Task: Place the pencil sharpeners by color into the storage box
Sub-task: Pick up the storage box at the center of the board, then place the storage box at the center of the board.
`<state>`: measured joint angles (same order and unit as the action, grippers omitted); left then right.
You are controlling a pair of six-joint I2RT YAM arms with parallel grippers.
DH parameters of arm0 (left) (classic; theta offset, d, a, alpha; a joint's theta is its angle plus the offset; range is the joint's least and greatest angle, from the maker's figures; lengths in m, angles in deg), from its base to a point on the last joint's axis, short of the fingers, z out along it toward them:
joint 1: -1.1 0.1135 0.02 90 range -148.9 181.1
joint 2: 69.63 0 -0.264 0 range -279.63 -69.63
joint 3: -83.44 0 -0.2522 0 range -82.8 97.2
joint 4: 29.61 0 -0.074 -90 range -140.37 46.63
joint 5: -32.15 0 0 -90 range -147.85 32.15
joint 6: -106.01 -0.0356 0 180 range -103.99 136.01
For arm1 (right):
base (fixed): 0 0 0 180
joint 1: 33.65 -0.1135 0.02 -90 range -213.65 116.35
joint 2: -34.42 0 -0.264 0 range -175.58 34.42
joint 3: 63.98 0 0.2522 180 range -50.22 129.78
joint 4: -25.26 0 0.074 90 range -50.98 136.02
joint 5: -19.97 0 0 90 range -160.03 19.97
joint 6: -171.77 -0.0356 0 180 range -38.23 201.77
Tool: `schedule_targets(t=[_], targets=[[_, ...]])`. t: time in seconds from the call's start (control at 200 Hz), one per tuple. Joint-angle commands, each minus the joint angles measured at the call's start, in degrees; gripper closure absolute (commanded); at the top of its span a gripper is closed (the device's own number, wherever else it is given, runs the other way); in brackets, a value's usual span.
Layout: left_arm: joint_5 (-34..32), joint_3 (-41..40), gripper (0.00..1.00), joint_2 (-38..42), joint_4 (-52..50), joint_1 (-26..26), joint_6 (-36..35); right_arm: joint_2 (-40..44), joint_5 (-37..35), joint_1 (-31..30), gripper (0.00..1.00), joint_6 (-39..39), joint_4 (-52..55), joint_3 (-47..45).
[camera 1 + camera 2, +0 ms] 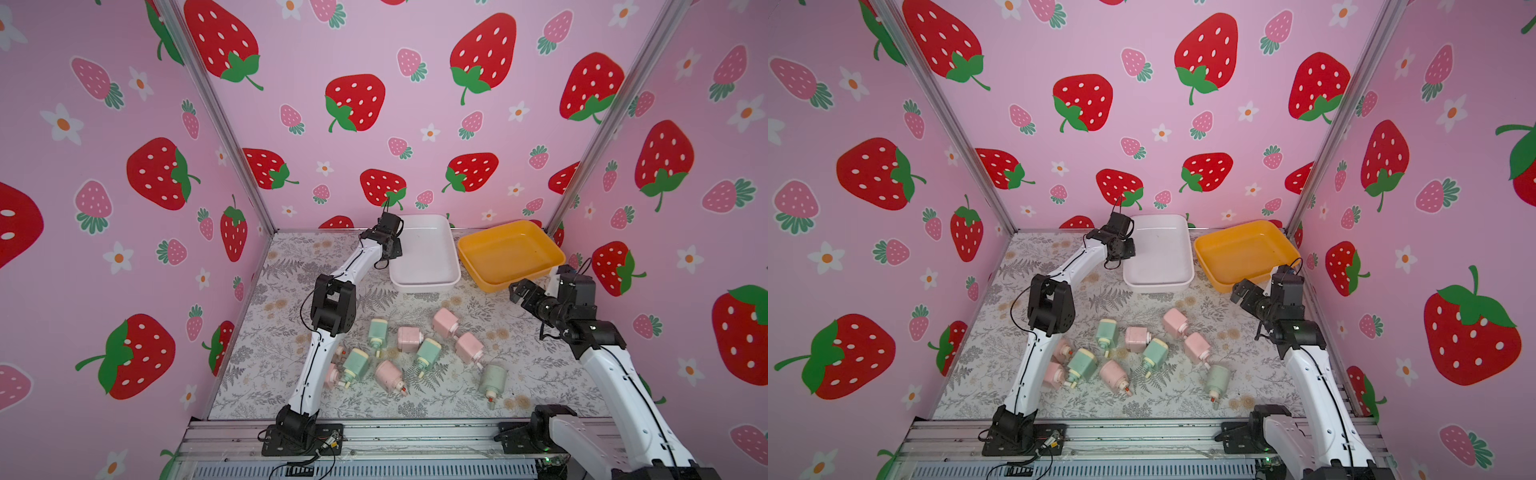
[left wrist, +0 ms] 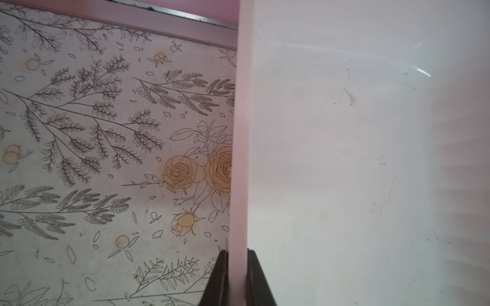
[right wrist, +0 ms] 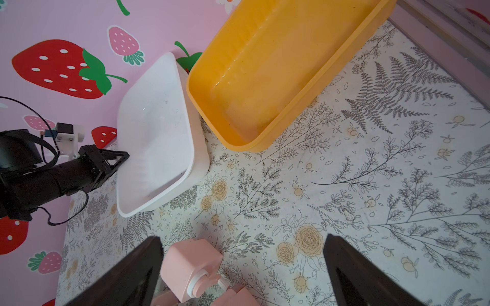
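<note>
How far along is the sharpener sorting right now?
Done: nothing; the white tray and yellow tray are both empty. In hand: the left gripper pinches the white tray's rim, the right gripper hangs open, holding nothing. Left: all ten pencil sharpeners, six pink and four green, lie unsorted on the table.

no writing, brand, number or sign can be read on the pencil sharpeners [image 1: 409, 338], white box [image 1: 424, 257] or walls [image 1: 332, 50].

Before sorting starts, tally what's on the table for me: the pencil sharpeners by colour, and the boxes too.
Pink sharpeners: 6
Mint green sharpeners: 4
White box: 1
Yellow box: 1
Total: 12
</note>
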<state>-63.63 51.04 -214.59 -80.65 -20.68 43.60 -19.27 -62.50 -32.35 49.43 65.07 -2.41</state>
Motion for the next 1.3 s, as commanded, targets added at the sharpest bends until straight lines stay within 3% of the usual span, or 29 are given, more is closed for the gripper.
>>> schedule_targets(t=[0.0, 0.16, 0.35, 0.855, 1.031, 1.221, 1.296], targets=[[-0.5, -3.5, 1.00, 6.0, 4.2, 0.2, 2.9, 0.8, -0.6, 0.2, 0.00, 0.8, 0.7, 0.7], [-2.5, -16.8, 1.00, 15.0, 12.6, 0.5, 11.3, 0.7, -0.5, 0.1, 0.00, 0.1, 0.5, 0.5], [-12.5, -37.5, 1.00, 27.5, 23.4, 0.9, 32.7, 0.8, 0.5, 0.1, 0.00, -0.9, -0.5, 0.4], [-34.9, -41.6, 1.00, 36.7, -12.6, 1.6, 78.9, -1.8, 6.2, 0.1, 0.00, -3.4, -4.2, 0.1], [-40.2, -41.9, 1.00, 37.9, -23.4, 1.8, 87.5, -2.3, 7.3, 0.1, 0.00, -4.0, -4.9, -0.2], [-39.3, -45.7, 1.00, 39.2, -23.4, 2.6, 87.9, -1.4, 7.3, 0.0, 0.00, -3.6, -4.6, -0.5], [-38.9, -48.6, 1.00, 40.4, -19.6, 3.1, 84.5, -1.1, 6.9, 0.0, 0.00, -3.4, -4.8, -0.8]])
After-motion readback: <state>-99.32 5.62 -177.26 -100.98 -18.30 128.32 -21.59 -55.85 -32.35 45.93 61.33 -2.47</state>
